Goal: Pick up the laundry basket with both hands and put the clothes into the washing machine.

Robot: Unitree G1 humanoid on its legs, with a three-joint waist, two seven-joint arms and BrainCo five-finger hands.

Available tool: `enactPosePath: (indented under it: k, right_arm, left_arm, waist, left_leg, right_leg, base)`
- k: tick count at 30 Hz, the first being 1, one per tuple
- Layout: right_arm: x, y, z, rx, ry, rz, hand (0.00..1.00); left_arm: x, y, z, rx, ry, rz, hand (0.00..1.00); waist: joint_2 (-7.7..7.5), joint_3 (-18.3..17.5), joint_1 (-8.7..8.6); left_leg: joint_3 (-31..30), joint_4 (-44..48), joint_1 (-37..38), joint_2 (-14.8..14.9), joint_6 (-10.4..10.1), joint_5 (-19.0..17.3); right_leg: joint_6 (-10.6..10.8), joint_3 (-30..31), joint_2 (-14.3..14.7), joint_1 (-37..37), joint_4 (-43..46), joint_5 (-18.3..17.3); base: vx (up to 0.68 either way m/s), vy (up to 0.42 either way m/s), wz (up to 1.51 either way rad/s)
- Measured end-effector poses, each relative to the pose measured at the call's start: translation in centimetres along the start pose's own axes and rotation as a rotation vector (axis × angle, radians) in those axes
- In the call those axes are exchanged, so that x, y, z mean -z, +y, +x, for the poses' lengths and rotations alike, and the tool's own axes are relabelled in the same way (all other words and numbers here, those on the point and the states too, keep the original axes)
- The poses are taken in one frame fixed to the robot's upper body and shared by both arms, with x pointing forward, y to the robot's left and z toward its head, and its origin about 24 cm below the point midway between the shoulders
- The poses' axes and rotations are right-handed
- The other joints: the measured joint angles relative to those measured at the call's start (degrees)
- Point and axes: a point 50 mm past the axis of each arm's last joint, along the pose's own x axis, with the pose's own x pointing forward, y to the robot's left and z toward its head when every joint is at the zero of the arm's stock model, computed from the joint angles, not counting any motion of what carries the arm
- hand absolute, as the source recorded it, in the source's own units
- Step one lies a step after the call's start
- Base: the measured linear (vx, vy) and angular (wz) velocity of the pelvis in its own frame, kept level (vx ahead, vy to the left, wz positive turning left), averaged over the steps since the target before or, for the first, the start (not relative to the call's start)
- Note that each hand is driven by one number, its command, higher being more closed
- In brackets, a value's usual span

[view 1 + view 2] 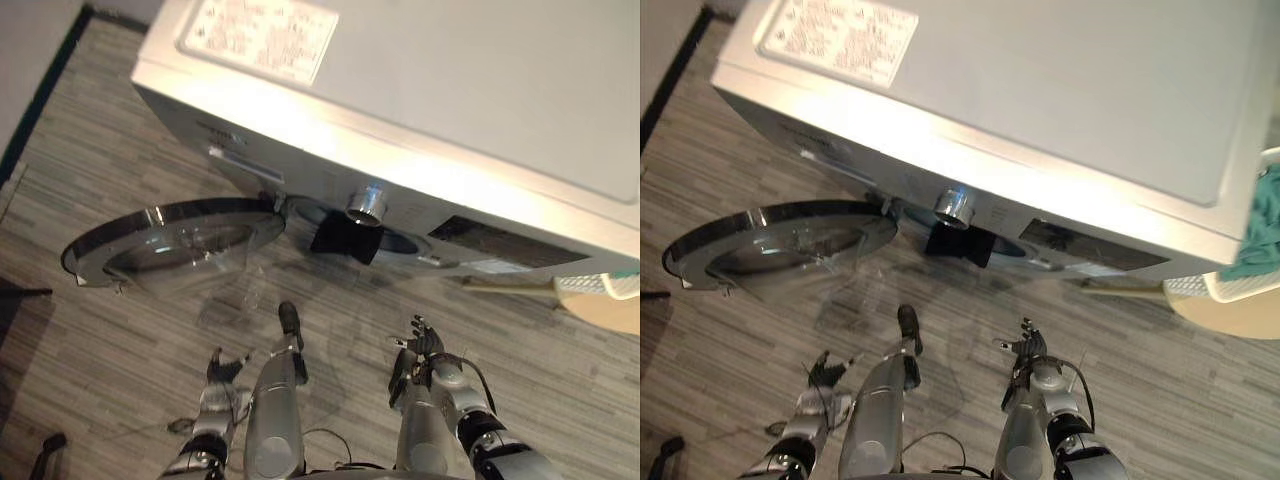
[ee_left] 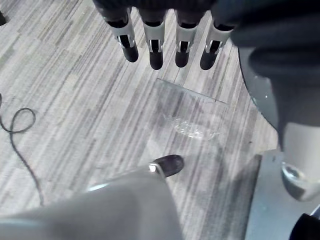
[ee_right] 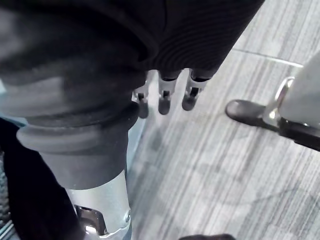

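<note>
Because the door [image 1: 170, 240] is swung wide to 9 o'clock of the drum mouth, the washer [image 1: 450, 100] stands ready for loading. A dark cloth [image 1: 345, 238] hangs over the mouth's lip, just under the knob [image 1: 366, 203]. The basket [image 1: 1238, 286] sits off at 3 o'clock of the washer, on a pale round stand [image 1: 605, 315], with teal clothes [image 1: 1262, 228] heaped in it. Neither hand touches it, so the pick-up looks not yet begun.

Both hands hang low at 6 o'clock, well apart from washer and basket alike, with the arms dropped at the sides. The left hand [image 1: 218, 385] lies toward 7 and the right hand [image 1: 425, 350] toward 5. The left's fingers [image 2: 155, 50] point slantwise down at the floor [image 2: 75, 100], relaxed and holding nothing. The right's fingers [image 3: 165, 97] are likewise loose and bare. The robot will probably need to turn toward 3 o'clock and reach out with both arms to take the basket's rim.
</note>
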Motion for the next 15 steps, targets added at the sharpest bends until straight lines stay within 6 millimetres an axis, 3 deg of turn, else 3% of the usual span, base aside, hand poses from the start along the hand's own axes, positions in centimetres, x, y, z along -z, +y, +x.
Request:
enactPosePath:
  k: [3, 9, 11, 14, 15]
  right_arm:
    - [-2.8, 0.5, 0.6, 0.013, -0.084, 0.038, 0.0]
    - [-7.1, 1.0, 1.4, 0.03, -0.181, 0.119, 0.0]
    - [-8.0, 1.1, 1.6, 0.029, -0.195, 0.139, 0.0]
    - [-10.8, 0.4, 1.9, 0.059, -0.259, 0.158, 0.0]
    - [-13.0, -0.2, 2.0, 0.077, -0.31, 0.161, 0.0]
  left_arm:
    - [-4.7, -1.4, 0.3, 0.007, -0.14, -0.113, 0.0]
    - [-10.8, -3.3, -0.8, 0.045, -0.309, -0.364, 0.0]
    - [-12.5, -3.4, -1.6, 0.06, -0.378, -0.426, 0.0]
    - [-16.0, -2.3, -3.8, 0.065, -0.569, -0.523, 0.0]
    - [-17.2, -1.7, -4.7, 0.068, -0.636, -0.567, 0.0]
  waist:
    - [0.19, 1.86, -0.1]
    - [0.48, 4.5, -0.3]
    - [0.51, 4.94, -0.25]
    - [0.81, 5.34, 0.03]
    - [1.45, 5.83, 0.11]
  left_leg:
    - [0.12, 2.14, -4.78, 0.04, 0.24, -0.23]
    - [1.35, 2.74, -14.33, -0.13, 0.4, 0.47]
    - [1.46, 2.62, -16.37, -0.63, 0.44, 0.97]
    - [0.98, 1.21, -19.55, -2.18, 1.39, 3.2]
    - [0.35, 0.89, -20.61, -2.65, 1.8, 3.65]
  right_leg:
    - [-0.13, 0.51, -1.49, -5.9, 4.38, -0.96]
    - [-0.65, 1.24, -3.86, -18.02, 11.5, -2.53]
    - [-0.55, 0.75, -4.89, -20.18, 13.41, -3.38]
    - [-0.76, -0.4, -6.74, -23.68, 15.96, -4.34]
    - [-0.68, -0.83, -7.16, -24.2, 16.36, -4.52]
  base:
    - [-0.07, 0.038, 0.03]
    - [-0.11, -0.005, 0.14]
    - [-0.05, -0.04, 0.39]
    - [-0.03, -0.024, 0.42]
    - [-0.03, -0.002, 0.34]
